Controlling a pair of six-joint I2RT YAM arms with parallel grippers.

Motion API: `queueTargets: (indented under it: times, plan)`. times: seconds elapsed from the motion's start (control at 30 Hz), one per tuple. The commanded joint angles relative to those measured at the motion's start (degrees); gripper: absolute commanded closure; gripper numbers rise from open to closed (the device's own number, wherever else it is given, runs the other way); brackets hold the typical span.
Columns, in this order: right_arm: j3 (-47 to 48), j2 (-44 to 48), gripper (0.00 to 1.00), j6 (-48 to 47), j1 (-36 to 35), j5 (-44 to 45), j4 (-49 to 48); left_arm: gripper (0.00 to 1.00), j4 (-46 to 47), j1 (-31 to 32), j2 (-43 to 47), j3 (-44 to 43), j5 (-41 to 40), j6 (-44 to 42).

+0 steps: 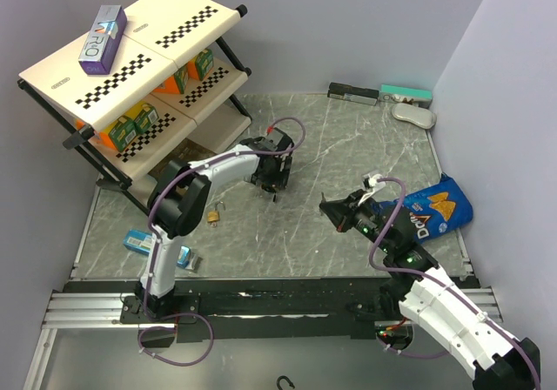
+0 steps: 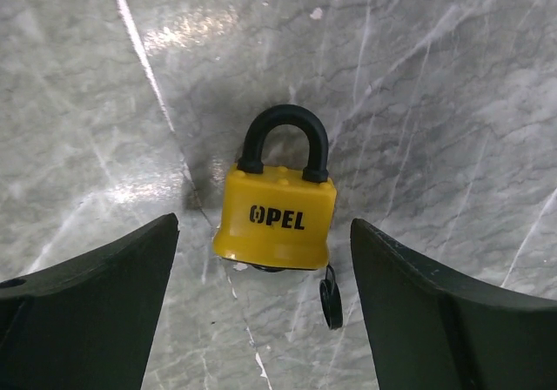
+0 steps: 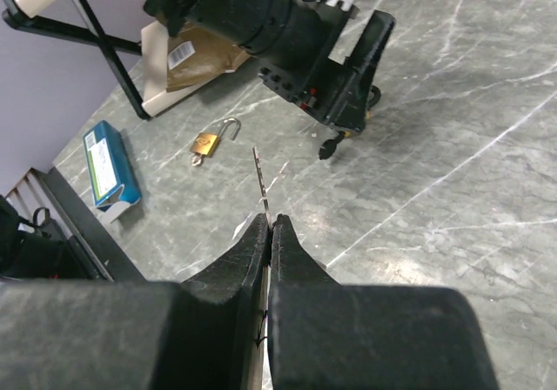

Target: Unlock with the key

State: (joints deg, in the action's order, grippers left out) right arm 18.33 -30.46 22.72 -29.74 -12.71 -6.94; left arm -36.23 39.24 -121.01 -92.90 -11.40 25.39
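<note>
Well, left wrist view: the yellow lock (image 2: 277, 220) lies flat on the tabletop (image 2: 435, 77), loop shut, between the 2 fingers of the wide-open left pincer (image 2: 264, 242). Right wrist view: the right pincer (image 3: 268, 229) squeezes a thin key (image 3: 259, 177), aimed at the lock but well apart from it. Top view: same gap. The yellow lock doesn't look unlocked yet; I think the key must go in and turn.

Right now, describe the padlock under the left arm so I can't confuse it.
From the slanted shelf rack, follow the left arm to its open end effector; the yellow padlock lies on the table between its fingers. It's stamped OPEL with a black shackle; the brass padlock nearby has a bare metal one.
</note>
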Motion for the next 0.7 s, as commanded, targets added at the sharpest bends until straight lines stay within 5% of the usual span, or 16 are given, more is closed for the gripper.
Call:
queueTargets:
  times: [0.0, 0.5, 0.6, 0.67]
  plan:
    - [-1.01, 0.84, 1.0, 0.92, 0.21, -2.05, -3.87, 0.15, -0.6, 0.31, -1.07, -2.55, 1.99, -0.51]
    - [-1.98, -0.04, 1.0, 1.1, 0.21, -2.32, -4.22, 0.25, -1.39, 0.57, -5.37, -3.86, 1.55, -10.53]
    - [-1.89, -0.83, 1.0, 1.1, 0.2, -2.41, -4.31, 0.37, -2.7, 0.57, -7.3, -5.36, 3.4, -12.11]
    - [-1.72, -1.36, 1.0, 1.01, 0.12, -2.41, -3.87, 0.57, -3.49, 0.57, -8.36, -6.06, 4.28, -12.73]
